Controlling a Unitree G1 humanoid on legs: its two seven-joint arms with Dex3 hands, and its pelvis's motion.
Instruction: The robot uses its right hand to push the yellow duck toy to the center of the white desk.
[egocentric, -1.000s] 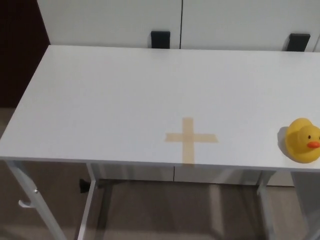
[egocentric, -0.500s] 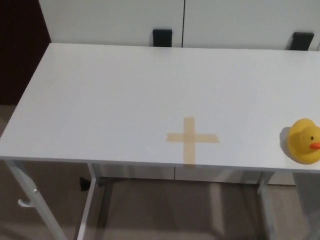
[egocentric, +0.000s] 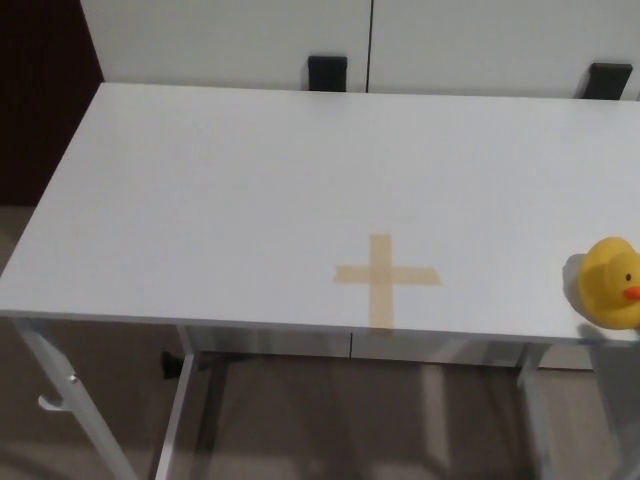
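From my station I see the yellow duck toy (egocentric: 612, 283) sitting upright on the white desk (egocentric: 250, 180), well to the right of the tan tape cross (egocentric: 385, 277) and close to the front edge, its orange beak pointing right. Neither of the robot's hands shows, so I cannot tell how open they are or whether they hold anything. Against the earlier pictures the whole scene has slid slightly: cross, desk edge and duck all sit a touch further right. That is my camera moving; the duck keeps its place beside the cross.
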